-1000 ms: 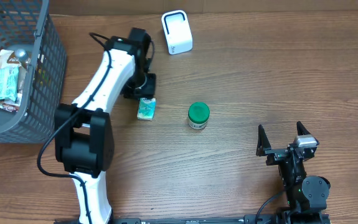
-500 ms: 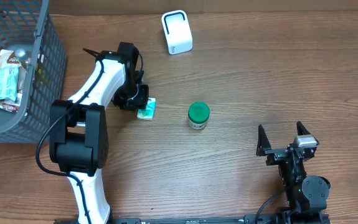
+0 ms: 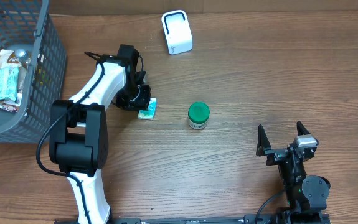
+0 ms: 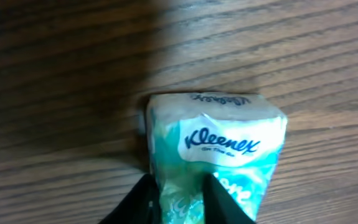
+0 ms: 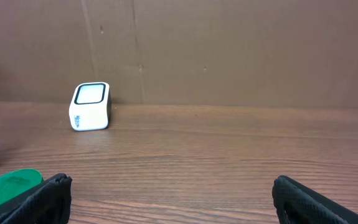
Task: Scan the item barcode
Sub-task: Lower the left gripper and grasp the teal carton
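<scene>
Wooden table (image 3: 241,74), overhead: the left gripper (image 3: 142,104) has moved onto the tissue pack (image 3: 149,112), well apart from the scanner (image 3: 177,32). Left wrist: jaws have narrowed, pinching the pack; lifting looks next. Right wrist: right gripper (image 5: 169,190) wide open, empty.

- A basket (image 3: 45,56) is sitting at the left edge of the table (image 3: 259,74), with packets (image 3: 5,81) lying in it.
- A scanner (image 3: 177,32) is standing at the back, near the middle.
- A tissue pack (image 3: 148,111) is lying in front of the scanner, slightly left.
- A jar (image 3: 198,116) is standing right of the tissue pack, apart from it.
</scene>
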`<state>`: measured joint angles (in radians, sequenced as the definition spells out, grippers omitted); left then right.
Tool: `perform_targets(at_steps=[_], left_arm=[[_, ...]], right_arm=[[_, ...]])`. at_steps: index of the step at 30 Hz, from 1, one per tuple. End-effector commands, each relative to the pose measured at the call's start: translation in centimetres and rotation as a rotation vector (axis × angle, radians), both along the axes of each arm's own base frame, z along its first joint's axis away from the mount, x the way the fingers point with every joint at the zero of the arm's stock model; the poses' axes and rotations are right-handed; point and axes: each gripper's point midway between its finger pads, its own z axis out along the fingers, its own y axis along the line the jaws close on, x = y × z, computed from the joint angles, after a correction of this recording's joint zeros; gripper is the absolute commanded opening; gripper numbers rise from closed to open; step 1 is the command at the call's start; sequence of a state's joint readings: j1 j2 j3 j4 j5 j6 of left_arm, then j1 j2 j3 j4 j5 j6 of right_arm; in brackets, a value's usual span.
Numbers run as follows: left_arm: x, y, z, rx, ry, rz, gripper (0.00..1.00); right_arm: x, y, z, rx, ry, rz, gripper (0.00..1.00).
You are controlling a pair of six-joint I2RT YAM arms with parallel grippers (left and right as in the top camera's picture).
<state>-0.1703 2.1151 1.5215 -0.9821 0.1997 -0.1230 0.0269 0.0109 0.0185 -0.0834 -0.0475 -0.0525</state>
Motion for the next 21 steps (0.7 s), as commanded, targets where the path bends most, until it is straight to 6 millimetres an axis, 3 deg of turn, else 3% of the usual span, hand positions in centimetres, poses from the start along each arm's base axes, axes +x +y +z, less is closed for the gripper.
perform_targets(at_steps=[1, 5, 10, 14, 21], left_arm=[[-1.5, 0.0, -1.5, 0.014, 0.041, -0.021, 0.07], [-1.1, 0.0, -1.0, 0.014, 0.034, -0.021, 0.04], [0.5, 0.0, 2.2, 0.045, -0.019, -0.023, 0.04], [1.0, 0.7, 4.3, 0.188, -0.079, -0.021, 0.04], [-0.1, 0.7, 5.8, 0.560, -0.169, -0.063, 0.04]], right_arm=[[0.0, 0.1, -0.3, -0.001, 0.000, 0.003, 1.00], [0.0, 0.1, -0.3, -0.001, 0.000, 0.003, 1.00], [0.0, 0.1, -0.3, -0.001, 0.000, 0.003, 1.00], [0.0, 0.1, -0.3, -0.001, 0.000, 0.003, 1.00], [0.0, 0.1, -0.3, -0.001, 0.000, 0.003, 1.00]])
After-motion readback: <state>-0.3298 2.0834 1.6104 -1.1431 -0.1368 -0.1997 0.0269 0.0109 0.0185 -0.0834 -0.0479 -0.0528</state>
